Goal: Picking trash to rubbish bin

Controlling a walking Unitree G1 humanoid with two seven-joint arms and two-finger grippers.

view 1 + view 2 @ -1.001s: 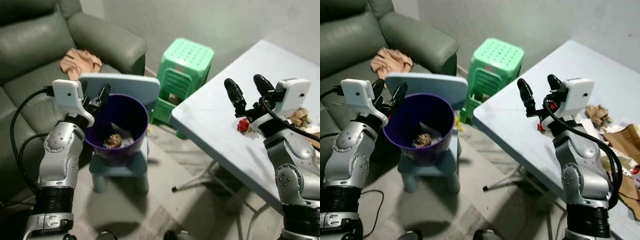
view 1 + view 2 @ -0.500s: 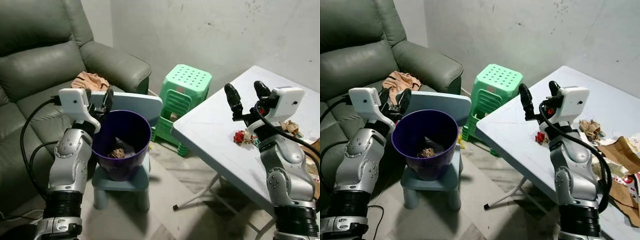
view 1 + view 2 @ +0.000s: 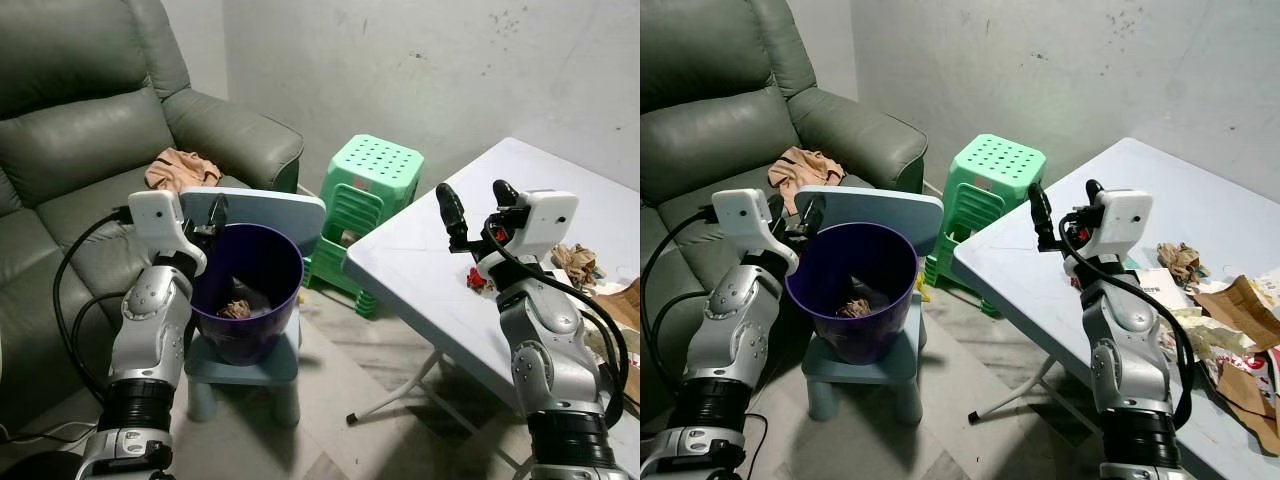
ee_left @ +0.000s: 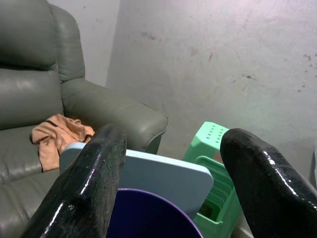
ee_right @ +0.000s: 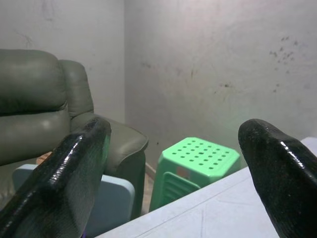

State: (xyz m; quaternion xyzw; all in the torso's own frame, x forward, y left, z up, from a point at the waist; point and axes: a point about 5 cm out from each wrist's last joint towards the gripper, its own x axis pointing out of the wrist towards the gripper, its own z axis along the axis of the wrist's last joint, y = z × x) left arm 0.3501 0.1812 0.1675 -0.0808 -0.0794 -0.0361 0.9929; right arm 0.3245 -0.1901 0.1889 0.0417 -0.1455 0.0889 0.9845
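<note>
Lower left of centre in the left eye view, the purple rubbish bin (image 3: 245, 290) sits on a small blue chair (image 3: 262, 205), crumpled trash (image 3: 235, 309) inside. The left gripper (image 3: 203, 212), 2 fingers spread, hovers at its rim. At right, the right gripper (image 3: 474, 198), spread and empty, hangs above the white table (image 3: 420, 270), over a red scrap (image 3: 477, 279).

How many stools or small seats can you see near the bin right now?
2: a green plastic stool by the wall between the sofa and the table, and a small blue chair holding the purple bin. Others may be hidden.
</note>
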